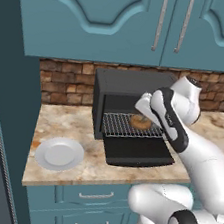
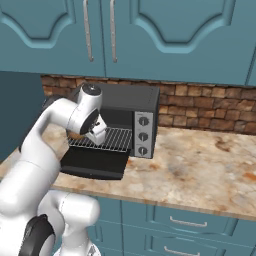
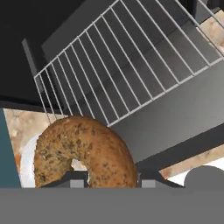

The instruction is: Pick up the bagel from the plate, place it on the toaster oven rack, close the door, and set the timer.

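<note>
The gripper [image 3: 107,181] is closed on the bagel [image 3: 83,153], its two dark fingertips [image 3: 72,179] pressed to either side of the ring's lower edge in the hand view, so the jaws stand only as far apart as the bread between them. In the left base view the bagel [image 1: 141,122] hangs in the hand just over the rack [image 1: 127,126], toward its right half; whether it touches the bars cannot be told. The rack is a silver wire grid drawn partway out of the oven [image 1: 128,98], a black box standing on the counter [image 1: 76,167] against the brick wall [image 1: 62,82]. The door [image 1: 136,150] lies folded down flat in front of the cavity, on the near side of the rack. The plate [image 1: 59,153] sits bare on the counter, near and to the left of the oven, well apart from the door. In the right base view the arm reaches in from the left, its hand at the front of the rack [image 2: 112,140], and three round knobs [image 2: 143,135] line the oven's right panel. Blue cabinets [image 2: 150,35] hang above.
</note>
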